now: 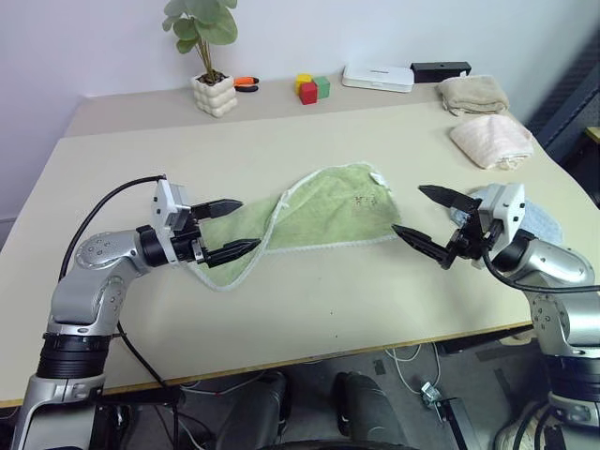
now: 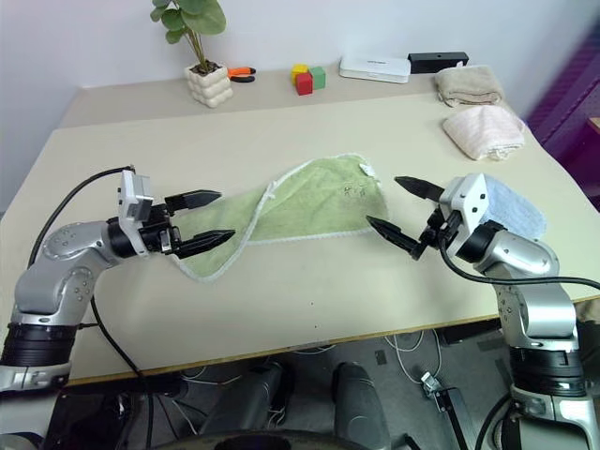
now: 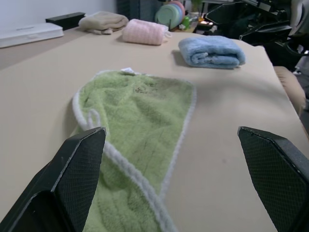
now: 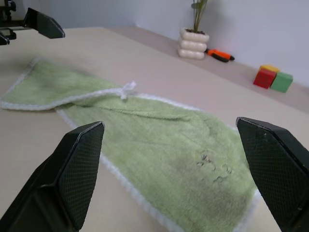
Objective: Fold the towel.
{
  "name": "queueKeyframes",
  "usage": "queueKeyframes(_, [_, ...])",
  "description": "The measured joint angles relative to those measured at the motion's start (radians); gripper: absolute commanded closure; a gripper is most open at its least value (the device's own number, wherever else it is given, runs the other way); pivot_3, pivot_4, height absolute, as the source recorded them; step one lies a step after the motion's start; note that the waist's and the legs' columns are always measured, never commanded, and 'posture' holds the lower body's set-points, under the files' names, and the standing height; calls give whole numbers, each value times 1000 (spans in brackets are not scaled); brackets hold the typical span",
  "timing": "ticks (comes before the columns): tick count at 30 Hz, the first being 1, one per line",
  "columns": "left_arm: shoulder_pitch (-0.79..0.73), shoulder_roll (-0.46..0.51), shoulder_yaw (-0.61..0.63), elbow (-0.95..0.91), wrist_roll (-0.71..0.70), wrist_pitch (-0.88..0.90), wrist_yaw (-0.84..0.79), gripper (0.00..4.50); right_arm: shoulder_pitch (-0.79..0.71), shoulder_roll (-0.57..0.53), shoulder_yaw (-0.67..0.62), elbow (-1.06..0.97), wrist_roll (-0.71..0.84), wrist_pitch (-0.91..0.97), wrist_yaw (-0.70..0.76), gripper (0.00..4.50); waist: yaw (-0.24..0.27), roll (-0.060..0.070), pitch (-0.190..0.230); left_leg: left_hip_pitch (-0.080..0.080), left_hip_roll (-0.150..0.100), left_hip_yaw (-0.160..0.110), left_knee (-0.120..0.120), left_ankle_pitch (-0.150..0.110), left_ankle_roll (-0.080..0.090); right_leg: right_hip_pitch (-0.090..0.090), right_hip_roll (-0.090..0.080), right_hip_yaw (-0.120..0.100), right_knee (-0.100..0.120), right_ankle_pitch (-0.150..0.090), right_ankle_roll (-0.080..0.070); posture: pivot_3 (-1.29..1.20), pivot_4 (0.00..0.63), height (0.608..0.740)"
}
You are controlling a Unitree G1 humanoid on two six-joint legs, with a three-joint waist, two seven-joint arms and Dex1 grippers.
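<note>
The light green towel (image 1: 323,216) with a whitish stitched edge lies crumpled and twisted across the middle of the table, its nearer left end folded over. My left gripper (image 1: 232,228) hovers open just over the towel's left end, holding nothing. At the towel's right end my right gripper (image 1: 427,217) is open too, a little off the cloth's edge and empty. In the wrist views the towel (image 3: 140,121) (image 4: 159,150) lies twisted ahead of each pair of wide-spread fingers.
A light blue folded towel (image 1: 544,223) lies right behind my right gripper. A cream folded towel (image 1: 490,140) and a beige one (image 1: 472,94) sit at the back right. A potted plant (image 1: 212,86), coloured blocks (image 1: 312,88), a white box (image 1: 377,77) line the far edge.
</note>
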Motion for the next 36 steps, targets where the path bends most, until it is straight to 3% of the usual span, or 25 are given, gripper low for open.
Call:
queueKeyframes(15, [15, 71, -2, -28, -17, 29, -62, 0, -76, 67, 54, 4, -14, -19, -35, 40, -5, 0, 0, 0, 0, 0, -1, 0, 0, -1, 0, 0, 0, 0, 0, 0, 150, 740])
queueKeyframes(23, [163, 152, 45, -43, 59, -41, -50, 0, -164, 131, 115, 70, -43, -61, -22, 40, 1, 1, 0, 0, 0, 0, -1, 0, 0, -1, 0, 0, 0, 0, -1, 0, 150, 740])
queueKeyframes(36, [252, 46, 43, -95, 74, -39, 71, 0, -225, 255, 205, 67, -62, -88, -45, 40, 2, 1, 0, 0, 0, 0, -1, 0, 0, -1, 0, 0, 1, 0, 0, 0, 150, 740])
